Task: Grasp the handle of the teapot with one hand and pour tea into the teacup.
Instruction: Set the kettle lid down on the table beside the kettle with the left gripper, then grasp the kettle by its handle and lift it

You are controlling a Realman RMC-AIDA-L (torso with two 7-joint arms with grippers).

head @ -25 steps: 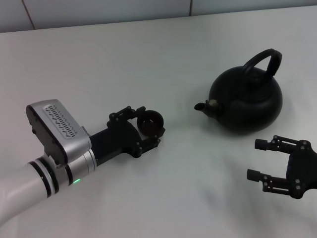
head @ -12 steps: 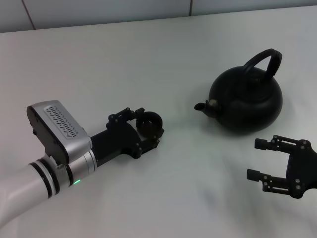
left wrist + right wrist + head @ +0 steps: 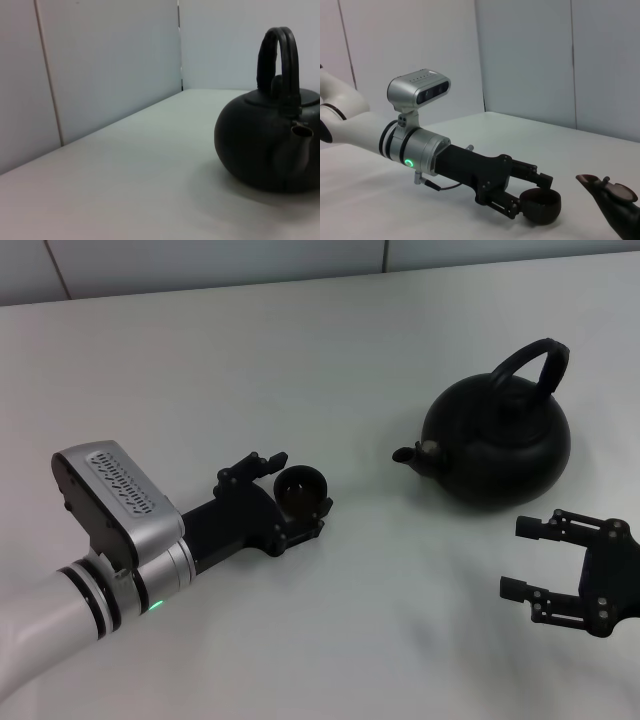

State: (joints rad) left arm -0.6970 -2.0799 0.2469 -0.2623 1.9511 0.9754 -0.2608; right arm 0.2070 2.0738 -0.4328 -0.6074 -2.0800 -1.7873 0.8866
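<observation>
The black teapot (image 3: 495, 445) stands on the table at the right, its spout pointing left and its arched handle (image 3: 530, 360) upright. It fills the right of the left wrist view (image 3: 265, 145). The tiny black teacup (image 3: 303, 488) sits on the table left of centre. My left gripper (image 3: 295, 492) lies low around the cup, open, with the far finger spread off its rim; the right wrist view shows this gap beside the cup (image 3: 540, 204). My right gripper (image 3: 518, 558) is open and empty, just in front of the teapot, fingers pointing left.
The white table (image 3: 330, 350) runs back to a pale panelled wall (image 3: 200, 260). The left arm's silver wrist camera housing (image 3: 115, 495) lies at the front left. The teapot's spout tip (image 3: 607, 192) shows close to the right wrist camera.
My left gripper's fingers have spread apart, letting go of the teacup, which stays on the table. The right gripper and the teapot have barely moved.
</observation>
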